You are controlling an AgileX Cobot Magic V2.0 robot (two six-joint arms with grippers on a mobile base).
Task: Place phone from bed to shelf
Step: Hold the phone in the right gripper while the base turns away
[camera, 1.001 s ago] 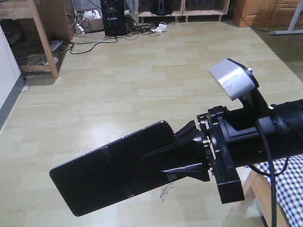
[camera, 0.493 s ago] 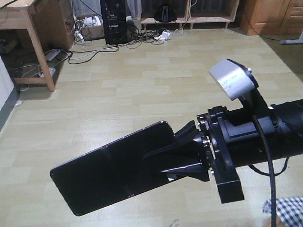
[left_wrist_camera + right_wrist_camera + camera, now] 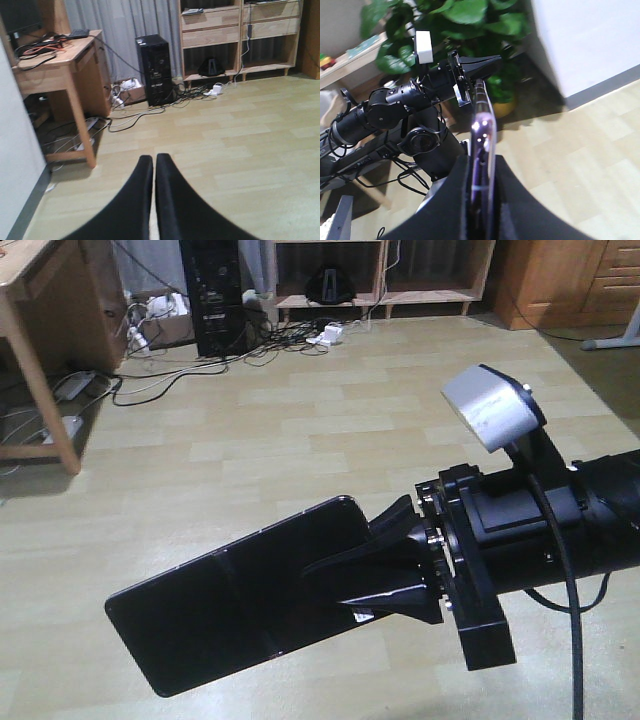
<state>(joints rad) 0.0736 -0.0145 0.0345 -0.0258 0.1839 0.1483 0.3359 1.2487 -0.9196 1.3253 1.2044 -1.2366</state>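
The phone, a glossy black slab, sticks out to the left from my right gripper, which is shut on its right end above the wooden floor. In the right wrist view the phone's pinkish edge stands upright between the two black fingers. My left gripper is shut with nothing between its fingers, and it also shows as a black arm tip beyond the phone. The light-wood shelf stands against the far wall, with its low compartments in the front view. The bed is out of view.
A wooden desk stands at the left, a black computer tower beside it. Cables and power strips lie on the floor before the shelf. An orange-brown cabinet is at the right. A potted plant stands by a white wall.
The room has slid left and down in the front view: the desk moved toward the left edge, the shelf came in at the top, the checked bed corner left the frame. Phone and right gripper look unchanged.
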